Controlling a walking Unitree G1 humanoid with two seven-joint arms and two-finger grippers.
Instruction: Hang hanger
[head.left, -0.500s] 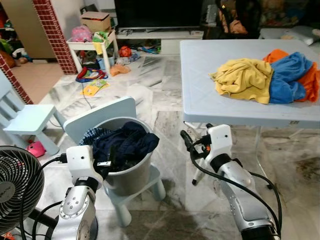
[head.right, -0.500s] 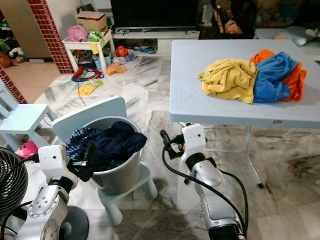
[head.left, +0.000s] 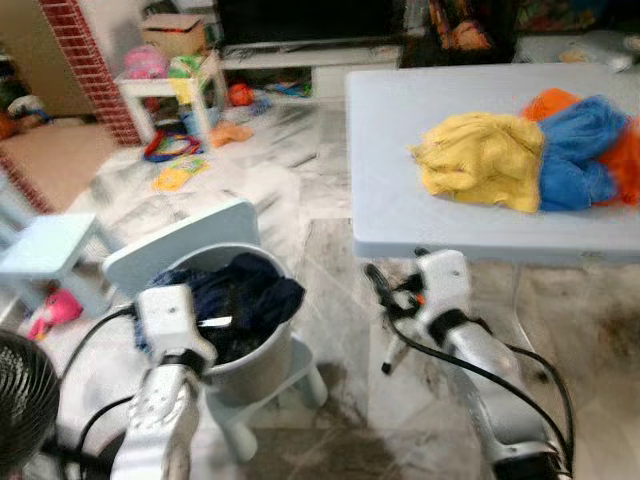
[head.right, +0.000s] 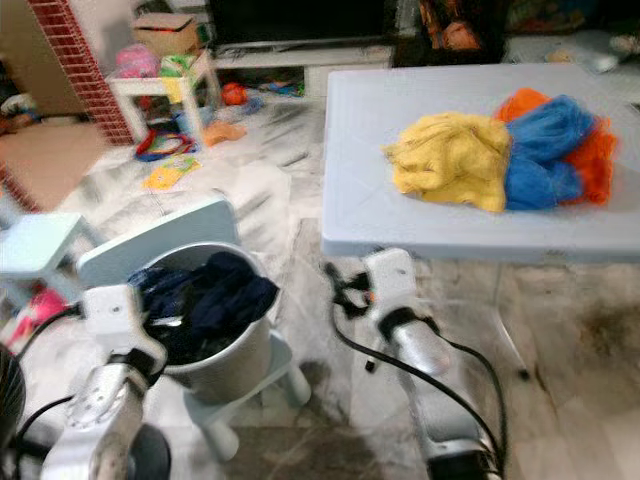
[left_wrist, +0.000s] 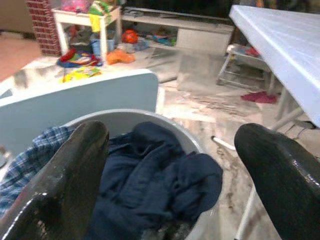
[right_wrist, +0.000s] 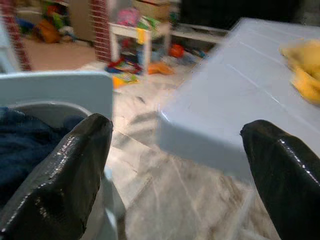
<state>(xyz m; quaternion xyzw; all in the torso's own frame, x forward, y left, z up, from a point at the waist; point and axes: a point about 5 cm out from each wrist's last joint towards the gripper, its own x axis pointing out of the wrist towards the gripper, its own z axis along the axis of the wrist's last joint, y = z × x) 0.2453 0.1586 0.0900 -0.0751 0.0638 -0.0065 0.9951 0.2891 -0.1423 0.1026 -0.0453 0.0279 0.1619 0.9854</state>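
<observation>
A grey bucket (head.left: 258, 355) stuffed with dark navy clothes (head.left: 240, 295) and a plaid piece stands on a small pale-blue chair (head.left: 180, 245). My left gripper (head.left: 215, 323) is open at the bucket's near rim, its fingers (left_wrist: 75, 170) spread over the navy clothes (left_wrist: 155, 180). My right gripper (head.left: 375, 282) is open and empty, low in front of the light-blue table (head.left: 400, 200), just below its near edge. On the table lie a yellow garment (head.left: 480, 160), a blue one (head.left: 575, 160) and an orange one (head.left: 555, 100).
A black fan (head.left: 20, 400) stands at my lower left. Another pale-blue chair (head.left: 45, 250) is at the left. Toys and papers (head.left: 175, 175) litter the marble floor beyond, near a small white table (head.left: 165, 85) and a TV bench.
The whole picture has shifted and blurred, so the camera has moved. Both grippers have moved and turned a little, still open, beside the bucket and below the table edge.
</observation>
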